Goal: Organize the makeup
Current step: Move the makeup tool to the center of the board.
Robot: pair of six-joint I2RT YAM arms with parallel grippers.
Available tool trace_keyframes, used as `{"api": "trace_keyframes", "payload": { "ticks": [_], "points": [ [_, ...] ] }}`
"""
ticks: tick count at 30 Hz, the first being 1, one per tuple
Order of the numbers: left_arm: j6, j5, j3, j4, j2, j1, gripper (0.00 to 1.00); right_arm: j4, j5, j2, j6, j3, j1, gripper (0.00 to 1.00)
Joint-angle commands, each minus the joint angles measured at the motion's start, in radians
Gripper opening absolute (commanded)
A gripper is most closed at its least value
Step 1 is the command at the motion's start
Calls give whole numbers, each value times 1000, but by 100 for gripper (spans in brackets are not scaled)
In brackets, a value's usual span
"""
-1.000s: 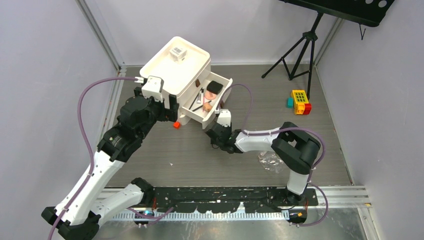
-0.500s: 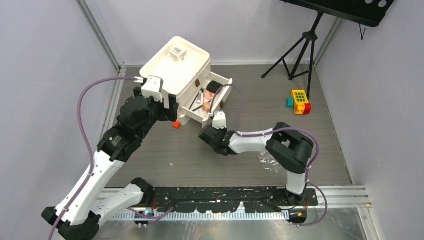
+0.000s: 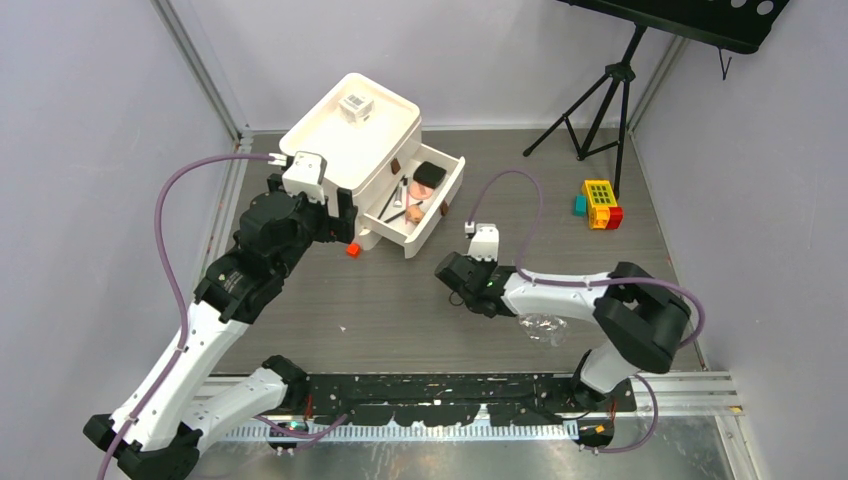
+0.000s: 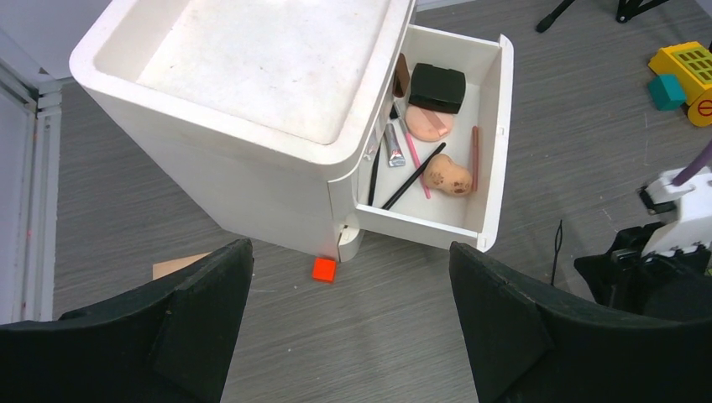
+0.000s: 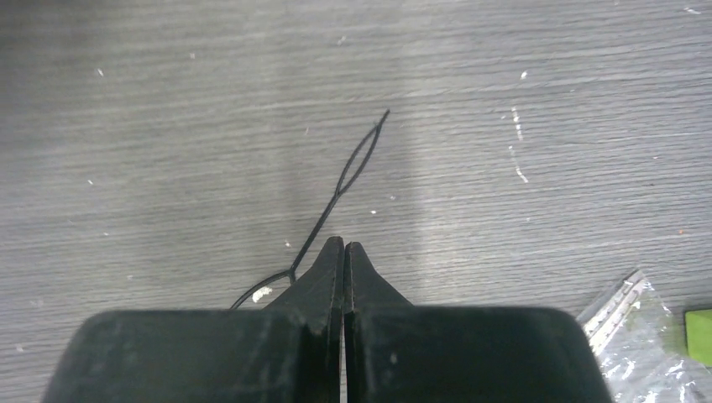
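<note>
The makeup lies in the open drawer, just ahead of the left end effector, whose fingers stand wide apart. On the worktop, a thin black loop stretches ahead from the right end effector, tips pressed together; whether they pinch it is unclear.

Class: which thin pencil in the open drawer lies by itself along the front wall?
The reddish-brown pencil, alongside the drawer front wall; the black pencil and pink pencil cross each other mid-drawer.
</note>
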Motion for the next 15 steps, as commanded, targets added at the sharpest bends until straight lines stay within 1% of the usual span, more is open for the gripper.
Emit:
{"api": "trace_keyframes", "payload": {
  "ticks": [1, 3, 7, 11, 15],
  "points": [
    [-12, 11, 5, 29, -2, 4, 88, 39, 11, -116, 40, -30, -38, 0],
    [-12, 11, 5, 29, -2, 5, 89, 59, -27, -148, 30, -45, -61, 0],
    [-11, 11, 5, 30, 1, 4, 88, 68, -55, -181, 26, -61, -86, 1],
    [-10, 9, 5, 30, 1, 6, 88, 75, -89, -174, 35, -62, -106, 11],
    [-9, 8, 6, 29, 2, 6, 88, 83, -127, -155, 49, -51, -113, 28]
  ]
}}
